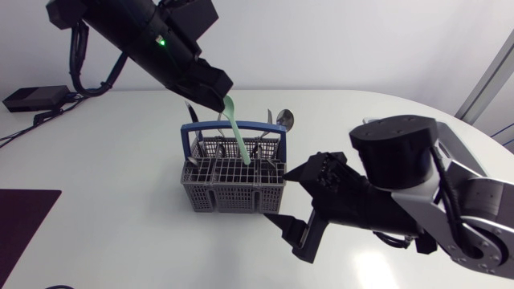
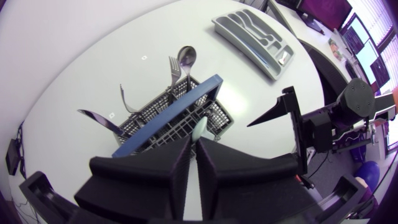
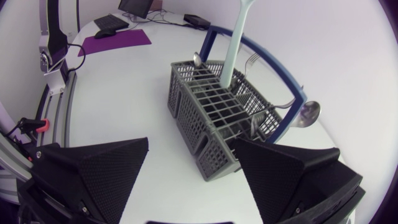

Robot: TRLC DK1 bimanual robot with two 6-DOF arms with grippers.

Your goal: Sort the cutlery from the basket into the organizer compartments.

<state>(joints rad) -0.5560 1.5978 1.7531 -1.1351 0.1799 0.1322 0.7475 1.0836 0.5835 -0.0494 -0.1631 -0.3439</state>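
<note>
White worktop point(image 1: 96, 144), grey mesh cutlery basket point(image 1: 229, 191).
Left end effector point(image 1: 223, 100) clenches pale-green utensil point(image 1: 238, 140) (tip just above basket); right end effector point(image 1: 279, 195) released.

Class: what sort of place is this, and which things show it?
Probably a robotics lab bench: left arm, gripping a green utensil, and right arm over a white table with cutlery basket and organizer.

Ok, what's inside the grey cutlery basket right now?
A pale green utensil is held just above the basket, with a metal spoon, a fork and another steel piece poking out above the rim. The metal pieces' lower ends are hidden behind the mesh walls.
</note>
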